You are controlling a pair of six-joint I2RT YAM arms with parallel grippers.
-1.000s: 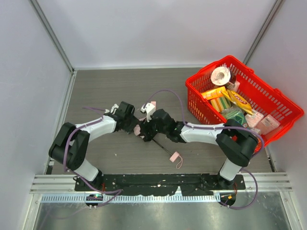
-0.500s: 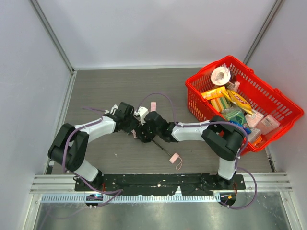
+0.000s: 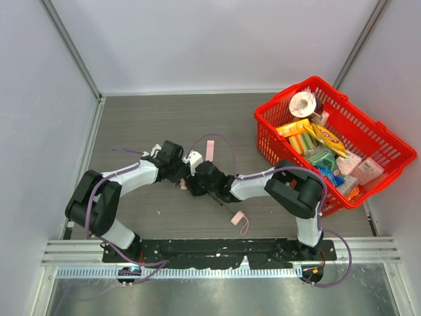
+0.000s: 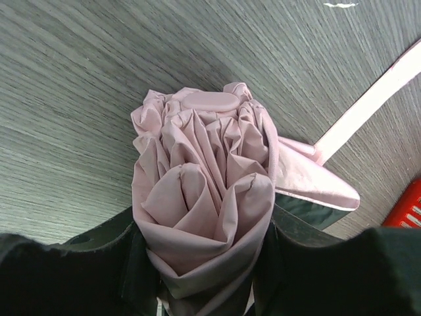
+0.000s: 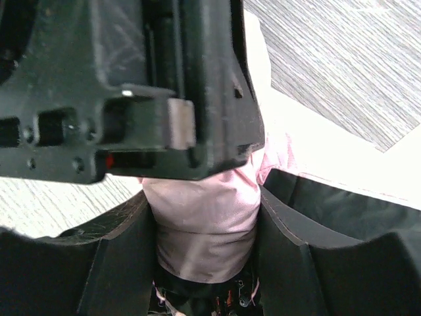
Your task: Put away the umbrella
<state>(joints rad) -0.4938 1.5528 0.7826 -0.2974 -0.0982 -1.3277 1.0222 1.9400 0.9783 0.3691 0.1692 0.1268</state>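
Observation:
The pale pink umbrella [image 3: 186,185] lies on the grey table between my two grippers, mostly hidden by them. Its thin black shaft [image 3: 221,203] runs to the small pink handle [image 3: 238,218] with its wrist loop. A pink strap [image 3: 210,149] sticks out behind. My left gripper [image 3: 181,175] is shut on the bunched pink canopy [image 4: 204,197], whose fabric folds fill the gap between its fingers. My right gripper [image 3: 195,183] is shut on the same pink fabric [image 5: 204,217] from the other side, right against the left gripper's black body [image 5: 131,85].
A red basket [image 3: 392,141] stands at the right, packed with several packets and a tape roll [image 3: 303,103]. Its corner shows in the left wrist view [image 4: 408,204]. White walls enclose the table at the back and both sides.
My right gripper has slid left along the umbrella until it sits tight against the left gripper. The handle and shaft shifted a little left. The pink strap now stands free behind the grippers.

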